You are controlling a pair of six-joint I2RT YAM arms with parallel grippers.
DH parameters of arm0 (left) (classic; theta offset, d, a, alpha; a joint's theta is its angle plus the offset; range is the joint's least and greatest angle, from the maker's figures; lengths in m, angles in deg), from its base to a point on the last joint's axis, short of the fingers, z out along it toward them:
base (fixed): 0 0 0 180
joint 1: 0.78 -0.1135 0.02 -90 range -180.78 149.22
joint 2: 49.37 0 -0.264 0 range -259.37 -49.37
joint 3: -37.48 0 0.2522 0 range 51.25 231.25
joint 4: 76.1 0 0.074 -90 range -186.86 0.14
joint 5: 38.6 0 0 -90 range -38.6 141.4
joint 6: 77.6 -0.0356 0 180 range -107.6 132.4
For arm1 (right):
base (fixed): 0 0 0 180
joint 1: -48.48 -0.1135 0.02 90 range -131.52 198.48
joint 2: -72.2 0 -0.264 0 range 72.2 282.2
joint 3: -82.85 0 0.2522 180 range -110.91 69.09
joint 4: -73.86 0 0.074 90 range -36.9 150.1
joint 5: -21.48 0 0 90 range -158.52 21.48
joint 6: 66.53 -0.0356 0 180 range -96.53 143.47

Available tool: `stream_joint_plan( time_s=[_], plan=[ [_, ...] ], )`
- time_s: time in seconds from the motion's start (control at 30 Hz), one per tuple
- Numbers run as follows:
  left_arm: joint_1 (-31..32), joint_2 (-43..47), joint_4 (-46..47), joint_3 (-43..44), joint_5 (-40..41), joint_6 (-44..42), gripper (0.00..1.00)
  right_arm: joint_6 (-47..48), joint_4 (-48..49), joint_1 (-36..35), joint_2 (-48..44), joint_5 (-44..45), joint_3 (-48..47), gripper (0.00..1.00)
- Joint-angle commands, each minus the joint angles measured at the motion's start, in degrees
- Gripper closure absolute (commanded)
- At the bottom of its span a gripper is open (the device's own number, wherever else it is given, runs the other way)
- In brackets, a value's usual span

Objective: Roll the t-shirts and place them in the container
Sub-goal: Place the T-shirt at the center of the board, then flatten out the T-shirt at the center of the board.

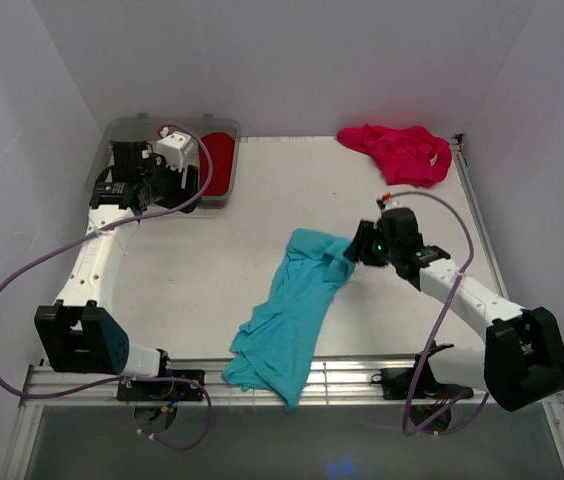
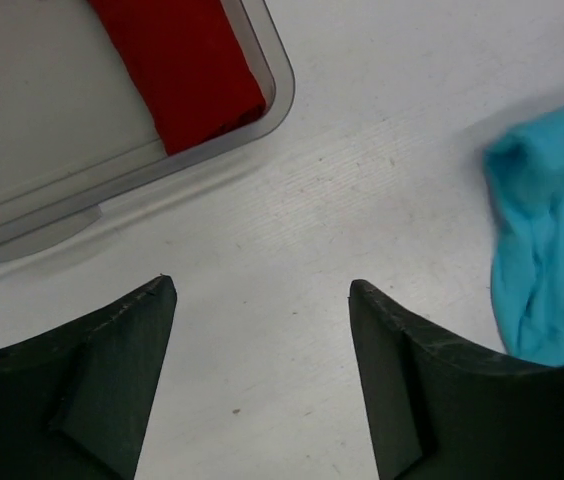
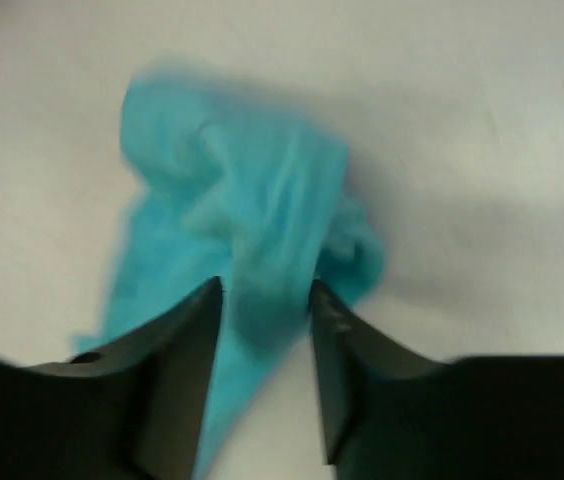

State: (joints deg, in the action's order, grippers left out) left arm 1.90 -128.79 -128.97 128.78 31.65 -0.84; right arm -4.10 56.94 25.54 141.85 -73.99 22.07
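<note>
The turquoise t-shirt [image 1: 292, 310] lies crumpled and stretched from the table's front edge up to my right gripper [image 1: 354, 248]. In the right wrist view the gripper [image 3: 265, 300] is opening on a bunch of the turquoise cloth [image 3: 242, 200] at its upper right corner. The magenta t-shirt [image 1: 402, 150] lies in a heap at the far right. The red t-shirt [image 1: 220, 162] sits rolled in the clear bin [image 1: 122, 128]; it also shows in the left wrist view [image 2: 187, 60]. My left gripper [image 1: 184, 172] is open and empty [image 2: 262, 290] over bare table beside the bin.
The clear bin's rim [image 2: 62, 190] is just up and left of the left fingers. An end of the turquoise shirt [image 2: 552, 250] shows at the right of the left wrist view. The shirt's lower end hangs over the front metal rail [image 1: 362, 375]. White walls enclose the table.
</note>
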Motion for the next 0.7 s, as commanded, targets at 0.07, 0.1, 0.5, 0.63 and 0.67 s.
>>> stream_joint_plan(
  time_s=[0.07, 0.1, 0.5, 0.63, 0.67],
  plan=[
    [0.9, -0.4, -5.8, -3.4, -11.3, -6.6, 0.3, -4.1, -9.5, 5.1, -4.8, 12.0, 12.0, 0.31],
    [4.0, 0.0, -6.5, -4.2, -12.2, -7.5, 0.31, -3.0, -10.9, 5.9, -4.9, 13.7, 10.8, 0.3],
    [30.4, -3.6, -6.2, -23.6, -4.3, -12.3, 0.14, 20.7, -17.1, 3.1, 19.8, 0.2, -16.9, 0.3],
    [35.8, -5.0, -2.7, -27.0, -2.8, -13.5, 0.11, 22.7, -21.4, 2.5, 29.5, -4.3, -26.0, 0.28],
    [37.8, -6.3, -2.4, -27.6, -2.9, -13.4, 0.11, 23.3, -21.6, 2.5, 31.5, -5.6, -27.0, 0.28]
  ],
)
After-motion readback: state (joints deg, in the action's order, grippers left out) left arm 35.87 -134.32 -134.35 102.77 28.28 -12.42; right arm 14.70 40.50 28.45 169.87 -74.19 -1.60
